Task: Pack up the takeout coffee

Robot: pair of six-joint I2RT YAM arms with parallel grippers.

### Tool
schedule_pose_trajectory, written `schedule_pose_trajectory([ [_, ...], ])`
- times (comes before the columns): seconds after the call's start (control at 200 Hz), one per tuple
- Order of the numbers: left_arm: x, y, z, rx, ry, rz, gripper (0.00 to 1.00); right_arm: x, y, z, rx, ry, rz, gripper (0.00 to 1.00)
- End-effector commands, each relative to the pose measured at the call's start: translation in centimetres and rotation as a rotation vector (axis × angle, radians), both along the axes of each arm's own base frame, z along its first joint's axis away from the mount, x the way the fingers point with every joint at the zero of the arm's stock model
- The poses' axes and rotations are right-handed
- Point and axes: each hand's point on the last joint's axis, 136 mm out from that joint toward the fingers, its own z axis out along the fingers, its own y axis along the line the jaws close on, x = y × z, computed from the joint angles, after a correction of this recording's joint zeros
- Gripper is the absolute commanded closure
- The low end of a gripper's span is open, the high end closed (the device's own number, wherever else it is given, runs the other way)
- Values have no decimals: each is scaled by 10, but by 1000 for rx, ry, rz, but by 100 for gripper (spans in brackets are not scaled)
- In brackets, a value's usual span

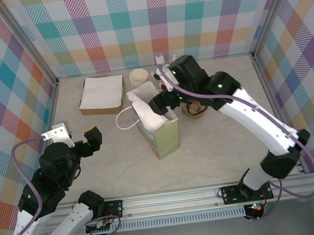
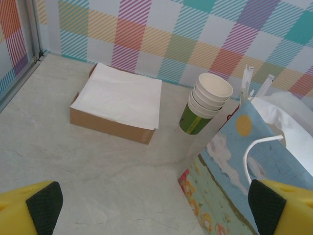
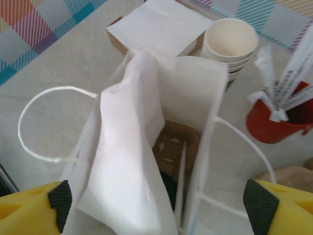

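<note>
We read release step: right end effector point(image 3: 157, 199) open over bag point(image 3: 127, 147); dark shape point(image 3: 168, 188) inside, maybe coffee. Left end effector point(image 2: 155, 205) open, 8 o'clock. Next: lift clear of handles point(image 3: 29, 107).

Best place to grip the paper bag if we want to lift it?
Take the white cord handle that arcs outward on the bag's left, coming from above on that side. The loop stands clear of the paper bag wall with table showing through it, so a finger could probably pass inside. The thin, open-topped walls would likely crumple if pinched.
</note>
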Motion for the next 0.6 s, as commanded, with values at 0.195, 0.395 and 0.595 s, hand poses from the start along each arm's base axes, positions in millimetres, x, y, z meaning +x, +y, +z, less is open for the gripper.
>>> schedule_pose_trajectory([
  [0.195, 16, 0, -5, 20, -6, 58, 0, 13, -104, -13, -9, -86, -335, 0],
  [0.395, 35, 1, -19, 153, 42, 106, 0, 15, -172, -43, 38, -121, -564, 0],
  [0.595, 59, 6, -51, 234, 119, 155, 0, 19, -222, -96, 8, -148, -722, 0],
])
